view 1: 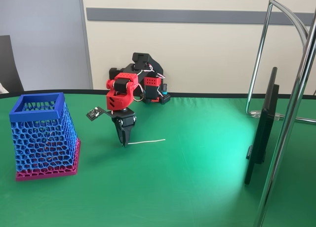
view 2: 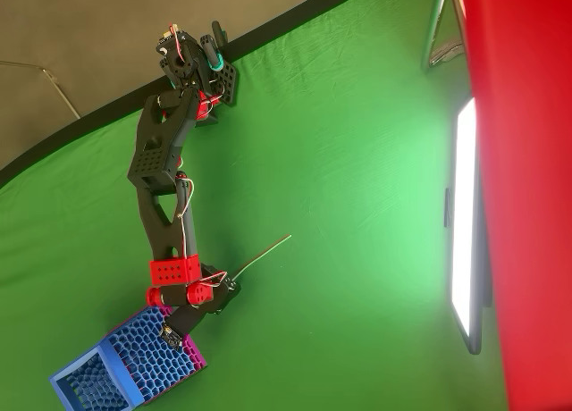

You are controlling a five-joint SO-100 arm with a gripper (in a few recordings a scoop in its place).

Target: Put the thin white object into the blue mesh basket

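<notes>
Lying flat on the green surface [view 1: 197,177], the white stick [view 1: 146,141] has one end at the tip of my jaws. My gripper [view 1: 124,140] points straight down, jaws pinched together on that end. The blue basket [view 1: 42,138] stands apart, to the left in the fixed view.

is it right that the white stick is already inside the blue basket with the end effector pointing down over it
Not quite. In the fixed view the white stick lies on the green table, outside the blue basket. The end effector does point down over the stick's end.
</notes>
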